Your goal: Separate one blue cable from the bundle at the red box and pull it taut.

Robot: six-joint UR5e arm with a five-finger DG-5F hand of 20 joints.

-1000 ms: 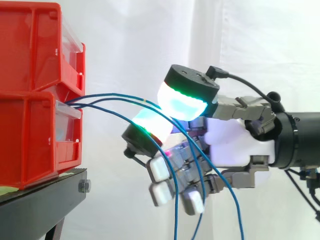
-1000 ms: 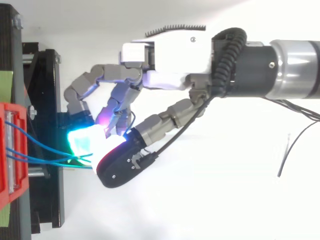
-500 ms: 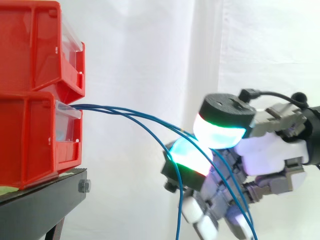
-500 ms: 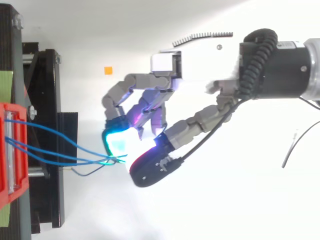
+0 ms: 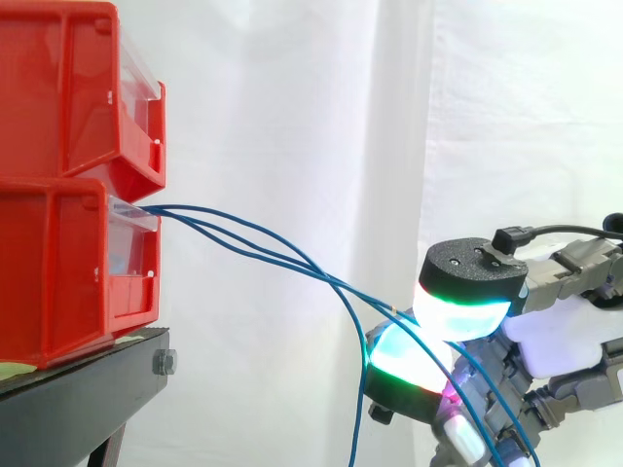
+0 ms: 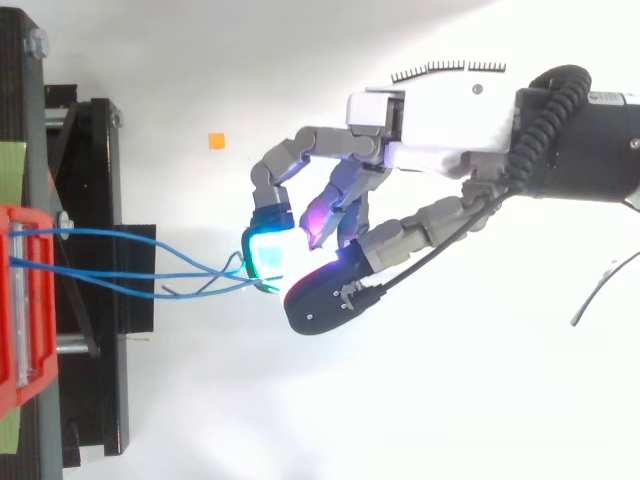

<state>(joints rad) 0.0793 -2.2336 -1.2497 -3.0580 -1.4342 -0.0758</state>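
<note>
Several thin blue cables (image 5: 333,282) come out of the lower red bin (image 5: 58,272) and run rightward and downward to my hand (image 5: 555,331). Two glowing green-cyan fingertips (image 5: 462,309) are closed against each other where the strands arrive, pinching blue cable between them. One strand drops off before the pinch and hangs straight down. From above, the cables (image 6: 90,233) leave the red bin (image 6: 20,330) fanned apart, cross, and meet at the fingertips (image 6: 265,255) of the hand (image 6: 450,120). Whether the pinch holds one strand or more is unclear.
A second red bin (image 5: 58,88) is stacked on the lower one, both on a black stand (image 5: 78,389), (image 6: 95,300). A white curtain (image 5: 292,117) hangs behind. A small orange marker (image 6: 216,141) lies on the white surface between stand and hand.
The hand has moved right and downward, away from the bins, with its fingertips still pinched on blue cable. The strands now stretch longer and more steeply down between bin and hand.
</note>
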